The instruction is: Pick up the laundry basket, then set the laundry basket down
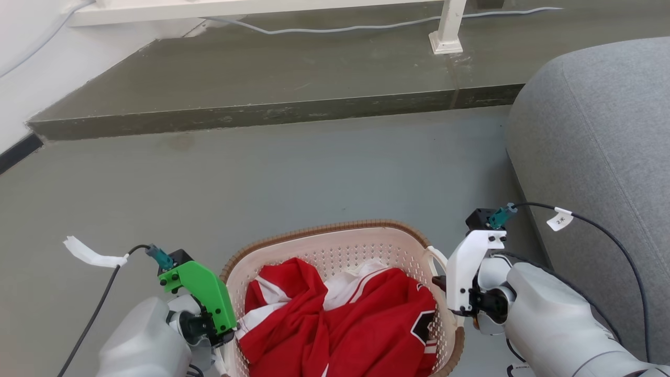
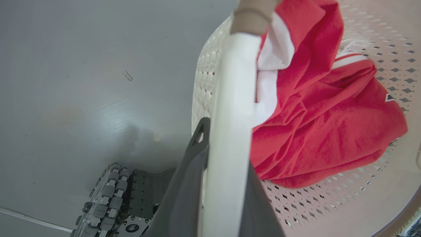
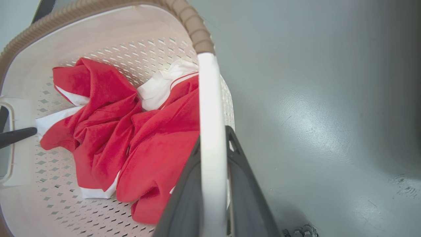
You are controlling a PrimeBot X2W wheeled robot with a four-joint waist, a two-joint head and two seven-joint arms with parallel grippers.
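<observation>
The laundry basket [image 1: 319, 231], cream and perforated with a brown woven rim, sits low in the head view between my two arms. A red and white garment [image 1: 340, 319] lies crumpled inside it. My left gripper [image 1: 230, 329] is shut on the basket's left white handle [image 2: 230, 108], with dark fingers [image 2: 192, 171] on both sides of the bar. My right gripper [image 1: 445, 287] is shut on the right white handle [image 3: 209, 98], which runs up between its fingers [image 3: 245, 184]. Grey floor shows beneath the basket's wall in both wrist views.
A grey sofa [image 1: 591, 131] stands close on the right. A raised step [image 1: 261, 112] crosses the floor ahead, with a white post [image 1: 447, 31] and a cable [image 1: 366, 26] on it. My wheeled base [image 2: 105, 197] lies below the left handle.
</observation>
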